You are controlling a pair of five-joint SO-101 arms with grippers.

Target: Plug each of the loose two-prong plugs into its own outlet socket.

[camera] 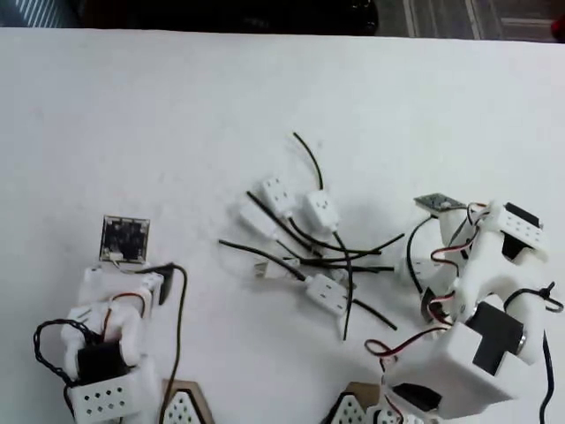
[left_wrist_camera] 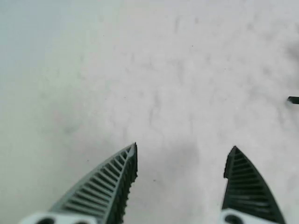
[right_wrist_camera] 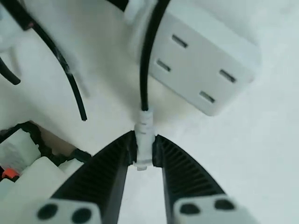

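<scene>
Several white outlet blocks (camera: 328,293) and white two-prong plugs (camera: 256,221) lie tangled with short black cords in the middle of the white table (camera: 132,115). My right gripper (right_wrist_camera: 145,151) is shut on a small white plug (right_wrist_camera: 144,135). Its black cord (right_wrist_camera: 148,56) runs across the edge of a white outlet block (right_wrist_camera: 210,70) with four slots facing up. The plug's prongs are hidden between the fingers. My left gripper (left_wrist_camera: 184,147) stands open over bare table, with nothing between its fingers.
A cut cord end (left_wrist_camera: 293,99) shows at the edge of the left wrist view. The left arm (camera: 106,353) sits at the front left and the right arm (camera: 485,336) at the front right. Brown base plates (camera: 181,406) line the front edge.
</scene>
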